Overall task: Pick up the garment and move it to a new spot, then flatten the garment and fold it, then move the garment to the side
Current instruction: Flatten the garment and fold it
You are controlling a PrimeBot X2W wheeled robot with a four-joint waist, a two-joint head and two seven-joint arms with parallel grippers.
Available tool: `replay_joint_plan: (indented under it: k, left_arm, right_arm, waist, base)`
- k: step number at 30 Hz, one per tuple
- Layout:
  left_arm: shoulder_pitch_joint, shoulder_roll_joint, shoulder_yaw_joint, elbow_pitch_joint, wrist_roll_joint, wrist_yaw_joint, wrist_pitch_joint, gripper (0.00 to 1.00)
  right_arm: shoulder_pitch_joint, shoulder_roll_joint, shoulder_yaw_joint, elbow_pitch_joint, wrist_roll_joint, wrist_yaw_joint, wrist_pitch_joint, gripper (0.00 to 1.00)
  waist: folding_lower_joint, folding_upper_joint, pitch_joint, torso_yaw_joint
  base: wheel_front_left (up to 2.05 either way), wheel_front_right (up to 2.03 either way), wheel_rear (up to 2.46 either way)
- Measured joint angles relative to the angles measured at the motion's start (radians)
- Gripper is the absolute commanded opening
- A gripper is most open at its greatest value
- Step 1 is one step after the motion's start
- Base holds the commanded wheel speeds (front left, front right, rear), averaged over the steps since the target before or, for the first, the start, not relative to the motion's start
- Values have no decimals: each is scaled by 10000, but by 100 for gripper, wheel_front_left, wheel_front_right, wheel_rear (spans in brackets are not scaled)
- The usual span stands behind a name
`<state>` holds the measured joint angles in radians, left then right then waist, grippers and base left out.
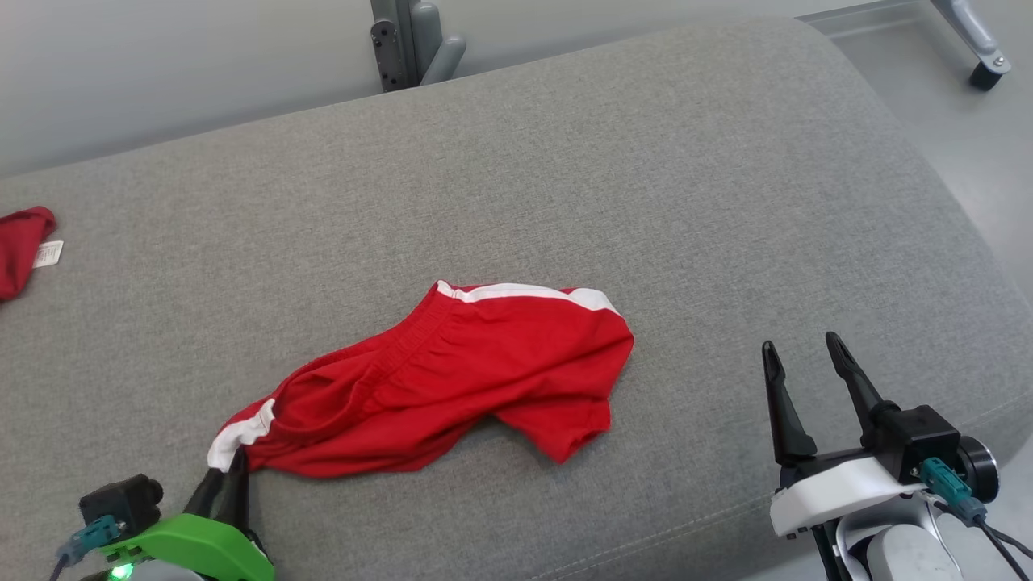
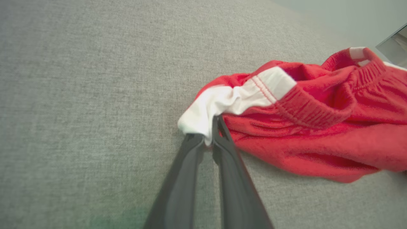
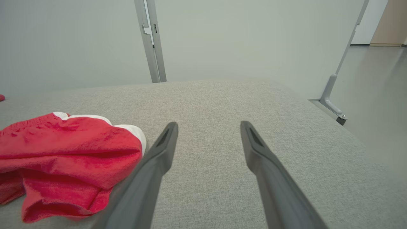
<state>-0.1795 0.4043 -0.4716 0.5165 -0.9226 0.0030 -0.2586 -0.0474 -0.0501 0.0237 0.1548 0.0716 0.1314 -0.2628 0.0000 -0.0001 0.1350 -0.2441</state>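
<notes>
The left gripper (image 1: 236,461) is grasping the garment (image 1: 468,363) by its white corner, starting to let go. The right gripper (image 1: 799,344) is hovering with jaws released.

Red shorts (image 1: 452,379) w/ white trim, crumpled on grey cushion (image 1: 646,161)

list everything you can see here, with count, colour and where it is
shorts: one, red with white side stripes, crumpled in the middle of the cushion
red cloth: one, red with a white label, at the cushion's far left edge, partly cut off
cushion: one, grey fabric, under both garments
metal post: one, grey, behind the cushion's far edge
wheeled leg: one, grey with a black wheel, on the floor at far right
left gripper: one, dark fingers on a green mount, starting to open at the shorts' white corner
right gripper: one, dark fingers on a white mount, open, right of the shorts, apart from them
</notes>
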Motion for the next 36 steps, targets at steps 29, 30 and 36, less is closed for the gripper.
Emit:
replay_joint_plan:
  k: [29,30,36]
  left_arm:
    - [-3476,-113,-1835,-2951,313,1810,5580,100]
    - [-3668,-234,-1894,-2675,267,1760,5739,100]
    - [-4385,-451,-2190,-1269,372,1680,6287,100]
  right_arm:
    - [-403,-12,226,130,938,0,0,100]
    - [-411,-12,286,163,972,0,0,100]
    - [-492,-6,414,236,1183,0,0,100]
  waist:
    - [0,1,874,-809]
    - [0,1,940,-888]
    - [0,1,1176,-1444]
  base:
    - [0,0,0]
    - [0,0,0]
    - [0,0,0]
